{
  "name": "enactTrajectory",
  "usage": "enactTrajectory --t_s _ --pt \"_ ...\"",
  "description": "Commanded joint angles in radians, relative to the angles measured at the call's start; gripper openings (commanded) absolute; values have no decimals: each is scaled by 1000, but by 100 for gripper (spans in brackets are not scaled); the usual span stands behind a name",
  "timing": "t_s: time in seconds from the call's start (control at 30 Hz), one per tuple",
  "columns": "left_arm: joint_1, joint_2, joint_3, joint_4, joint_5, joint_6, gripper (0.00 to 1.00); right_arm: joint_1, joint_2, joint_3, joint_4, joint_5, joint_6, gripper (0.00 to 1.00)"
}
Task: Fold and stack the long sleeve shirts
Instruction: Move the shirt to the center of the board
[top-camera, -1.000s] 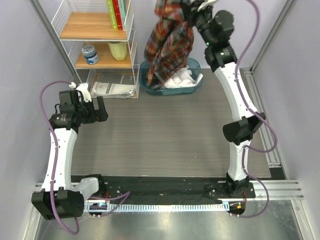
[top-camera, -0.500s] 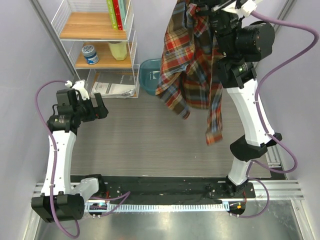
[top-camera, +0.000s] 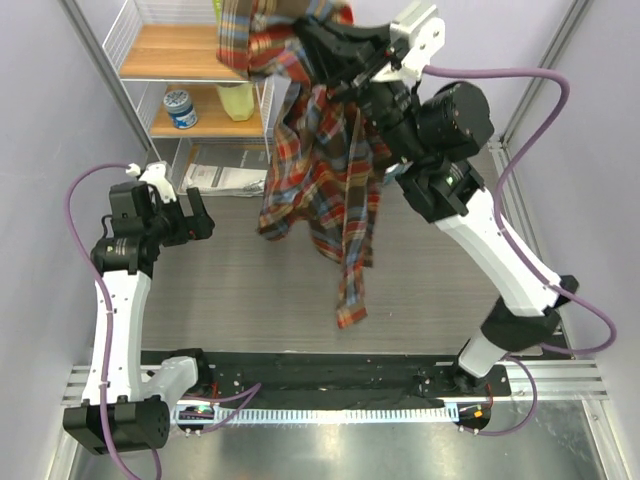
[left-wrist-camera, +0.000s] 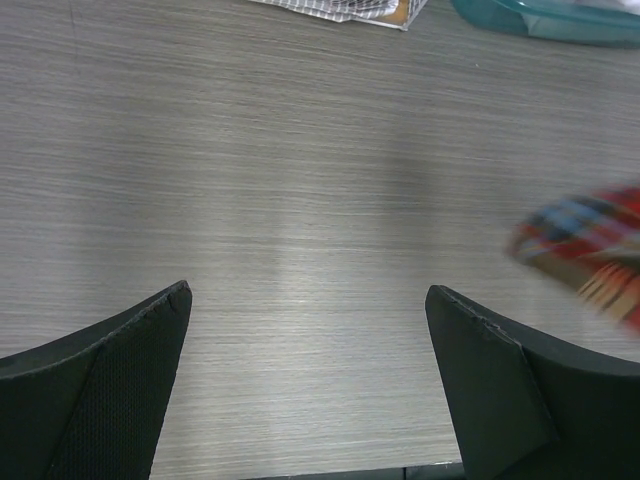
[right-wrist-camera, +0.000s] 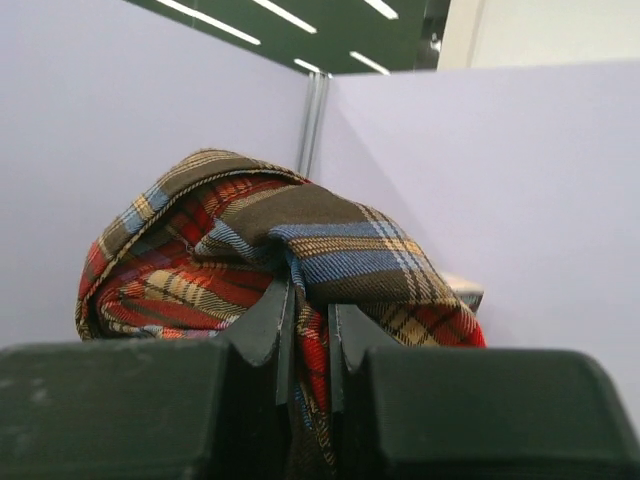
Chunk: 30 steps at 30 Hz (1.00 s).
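Observation:
A plaid long sleeve shirt (top-camera: 322, 180) in red, brown, blue and yellow hangs in the air over the back middle of the table, with one sleeve end dangling low (top-camera: 350, 310). My right gripper (top-camera: 312, 48) is raised high near the top of the overhead view and is shut on a bunched fold of this shirt. The right wrist view shows the cloth (right-wrist-camera: 300, 230) pinched between the two fingers of the right gripper (right-wrist-camera: 310, 325). My left gripper (top-camera: 200, 226) hovers over the left of the table, open (left-wrist-camera: 310, 330) and holding nothing. A blurred tip of the plaid shirt (left-wrist-camera: 590, 250) shows to its right.
A wire shelf (top-camera: 190, 60) stands at the back left with books, a round tin (top-camera: 181, 108) and a yellow cup (top-camera: 236, 100). A printed packet (top-camera: 225, 178) lies under it. A teal basin rim (left-wrist-camera: 560, 15) shows at the far right of the left wrist view. Purple walls close in both sides.
The right arm has swung the plaid shirt up out of the basin at the back and leftward, so it now hangs over the table. The left arm has barely moved.

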Motion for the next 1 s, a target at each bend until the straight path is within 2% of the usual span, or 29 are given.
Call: enactTrajectory --t_s 0.0,0.13,0.17,0.2,0.23,0.27,0.3,0.33,0.37,0.4,0.47,0.53,0.6,0.7,0.73,0.8,0.83,0.87,0.97 --pt "4 10 3 45 -7 3 100 29 -222 -188 50 221 85 1" --pt "5 20 -4 74 23 6 100 29 -396 -503 88 290 77 1" --pt "5 23 -9 78 37 9 100 29 -428 -616 62 322 95 5" --pt "5 32 -9 78 48 13 100 28 -475 -672 32 334 94 14" --pt "5 35 -9 74 63 30 100 28 -506 -734 5 371 106 39" --pt "5 37 -8 71 92 39 100 28 -535 -878 -30 435 127 55" --pt "5 33 -12 69 117 56 100 5 -599 -950 -65 545 141 67" --pt "5 30 -15 60 141 91 100 -20 -633 -1014 -105 574 154 81" --pt "5 24 -23 55 167 121 100 -47 -667 -1135 -189 621 211 85" --pt "4 15 -41 52 210 147 100 -134 -710 -1182 -253 608 242 89" --pt "5 -3 -60 28 249 251 100 -223 -814 -1283 -402 560 288 92" --pt "5 -3 -73 -9 327 381 100 -315 -879 -1311 -490 459 278 95" --pt "1 7 -81 -67 397 478 100 -339 -888 -1297 -590 392 257 97" --pt "-51 53 -95 -125 401 625 100 -344 -838 -1250 -708 255 186 100" --pt "-73 70 -103 -141 390 654 100 -344 -818 -1231 -764 155 172 100" --pt "-181 128 -112 -165 343 716 100 -344 -718 -1208 -832 41 125 100" --pt "-276 151 -132 -172 273 739 100 -344 -679 -1194 -893 -39 108 100" --pt "-327 182 -147 -169 226 753 100 -360 -601 -1196 -912 -78 88 100" --pt "-496 199 -237 -97 94 765 100 -400 -528 -1210 -926 -173 16 100"
